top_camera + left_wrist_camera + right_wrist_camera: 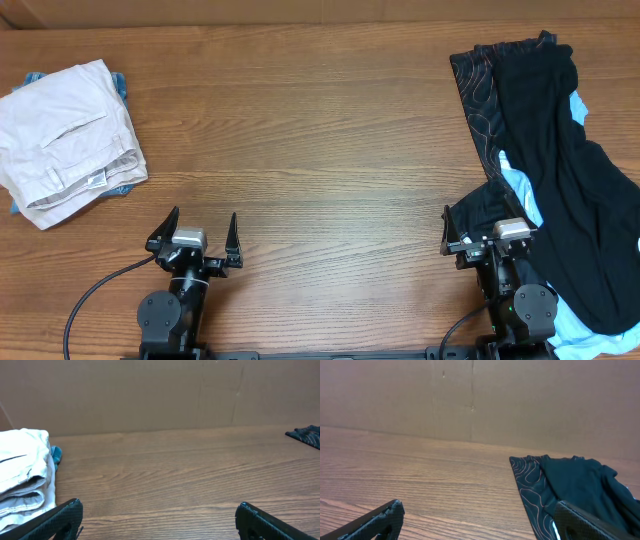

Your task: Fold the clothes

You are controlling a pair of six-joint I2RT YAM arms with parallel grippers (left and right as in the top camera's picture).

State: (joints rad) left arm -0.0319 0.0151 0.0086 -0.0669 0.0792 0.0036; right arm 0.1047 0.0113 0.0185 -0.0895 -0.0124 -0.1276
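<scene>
Folded off-white trousers (65, 135) sit at the far left of the wooden table (320, 150), with a bit of blue cloth (121, 84) poking out from beneath them. Over on the right a plain black garment (570, 170) sprawls unfolded, a light blue cloth (522, 192) showing along its edge. A brown cardboard wall (150, 395) stands behind the table.

Ahead of the right gripper (478, 213), the jersey (476, 82) lies mostly buried under a black garment (552, 130) that runs off the right edge, the gripper's outer finger lost against that garment.
</scene>
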